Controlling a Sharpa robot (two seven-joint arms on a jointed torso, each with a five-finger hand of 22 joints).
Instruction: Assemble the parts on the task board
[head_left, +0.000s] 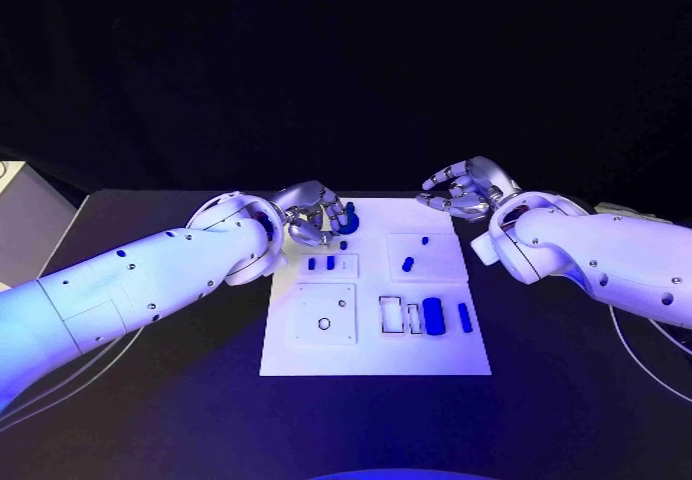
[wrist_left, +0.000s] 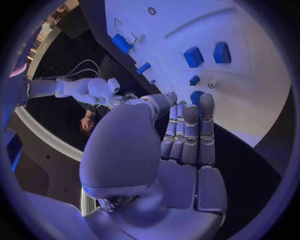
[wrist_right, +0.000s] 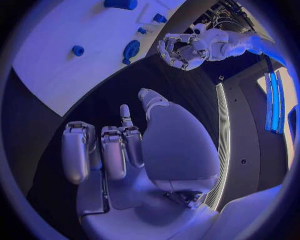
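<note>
Head view: left hand (head_left: 310, 222) at the task board (head_left: 378, 350) near 11 o'clock, fingers beside a blue part (head_left: 349, 212); keep it upright. Left wrist view: grip unclear. Right wrist view: right hand (wrist_right: 119, 150) curled, empty; hold clear.

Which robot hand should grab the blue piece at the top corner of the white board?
Probably the left hand. Its fingers already sit at the blue part on the task board far corner. The right hand hovers beyond the board's other far corner, over the black table, holding nothing.
</note>
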